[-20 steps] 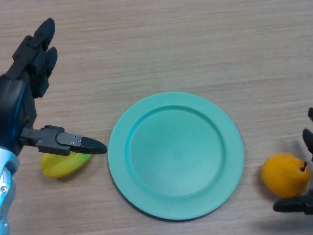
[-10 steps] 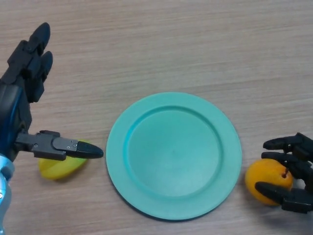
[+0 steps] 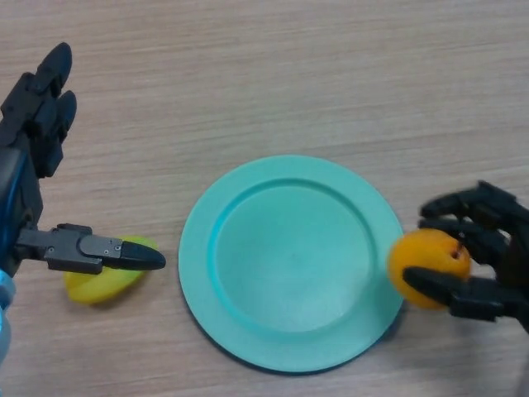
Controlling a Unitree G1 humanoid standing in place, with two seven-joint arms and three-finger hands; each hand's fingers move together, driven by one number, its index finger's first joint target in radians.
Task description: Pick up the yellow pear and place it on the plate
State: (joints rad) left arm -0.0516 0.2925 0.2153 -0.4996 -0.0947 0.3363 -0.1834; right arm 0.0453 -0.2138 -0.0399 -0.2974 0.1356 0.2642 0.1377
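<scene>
At the lower right of the frame, the right hand [image 3: 483, 256] is curling its fingers and thumb around the yellow pear [image 3: 428, 256], holding it at the teal plate [image 3: 248, 331]'s right rim, so the plate's centre is lying directly leftward, while the left hand [image 3: 33, 190] is hovering open at far left.

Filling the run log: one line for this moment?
right hand: shut on pear at plate edge | left hand: open, idle
</scene>
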